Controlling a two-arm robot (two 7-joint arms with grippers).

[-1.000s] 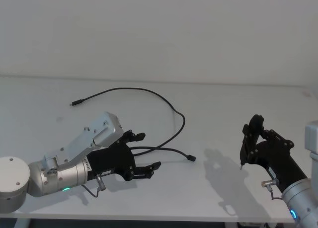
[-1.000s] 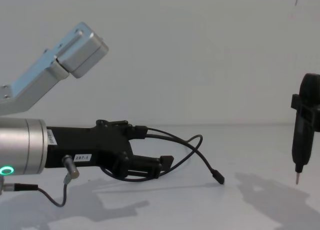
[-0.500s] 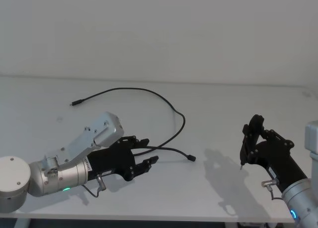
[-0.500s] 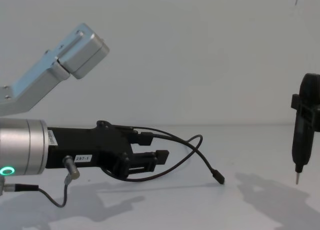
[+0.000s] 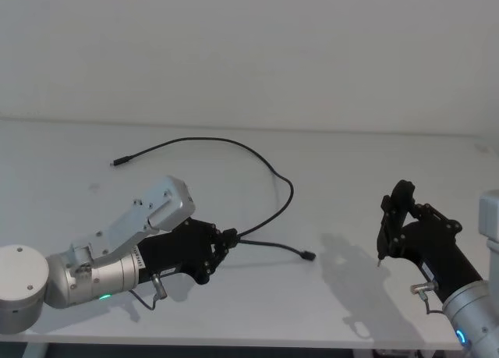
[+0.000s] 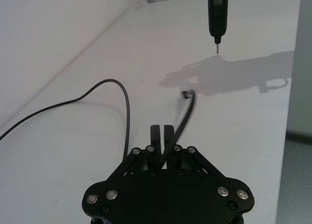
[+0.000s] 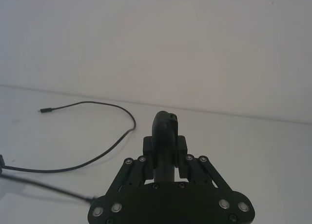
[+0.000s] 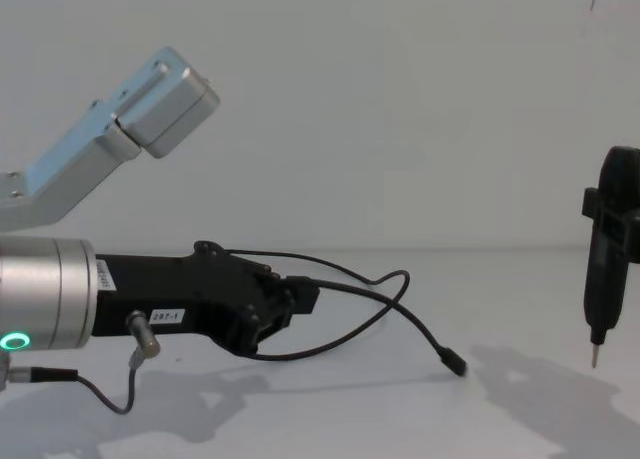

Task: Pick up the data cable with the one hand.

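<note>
Since 1 s ago the left gripper (image 5: 226,239) has been closed: its fingers, then spread either side of the data cable (image 5: 291,193), are now clenched on it, and the near plug (image 5: 309,256) has been shifted a little to the right. The right gripper (image 5: 396,217) has not been moved.

Head view: the cable is pinched just ahead of the L gripper, near the front of the white table (image 5: 351,155). From there one part is run in a wide arc to the far-left end, and the other is led right to the near plug. The R gripper is seen at the right, well apart, clamped on a pointed black tool (image 5: 387,233).

L wrist view: the fingertips (image 6: 156,133) are pressed together over the cable (image 6: 127,107).

R wrist view: the tool (image 7: 165,131) is gripped between the R gripper's links.

Chest view: the cable (image 8: 400,276) is held at the L gripper (image 8: 308,297), with the plug (image 8: 455,362) lying low beside the table surface.
</note>
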